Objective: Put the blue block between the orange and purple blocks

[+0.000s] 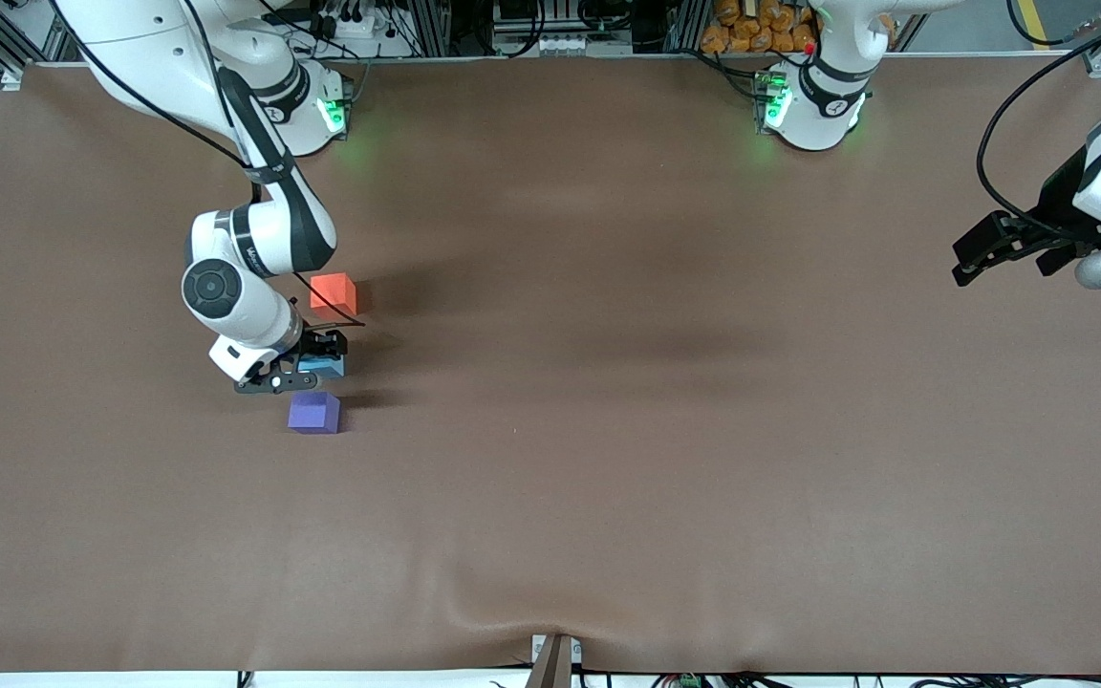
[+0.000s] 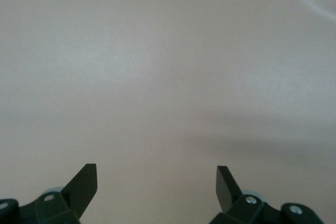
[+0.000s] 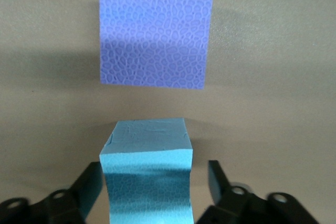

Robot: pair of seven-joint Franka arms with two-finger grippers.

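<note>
The blue block [image 1: 329, 364] sits between the orange block [image 1: 334, 292] and the purple block [image 1: 313, 413], toward the right arm's end of the table. My right gripper [image 1: 307, 371] is low around the blue block. In the right wrist view the blue block [image 3: 149, 145] stands between the fingers of the right gripper [image 3: 155, 174], which are open, with a gap showing beside one finger. The purple block [image 3: 156, 32] lies just past it. My left gripper [image 1: 976, 256] waits open and empty, up over the left arm's end of the table; its wrist view [image 2: 157, 174] shows only bare cloth.
A brown cloth [image 1: 608, 459] covers the table. The right arm's forearm and elbow [image 1: 254, 258] hang over the spot beside the orange block. A cable [image 1: 331, 306] loops down near the orange block.
</note>
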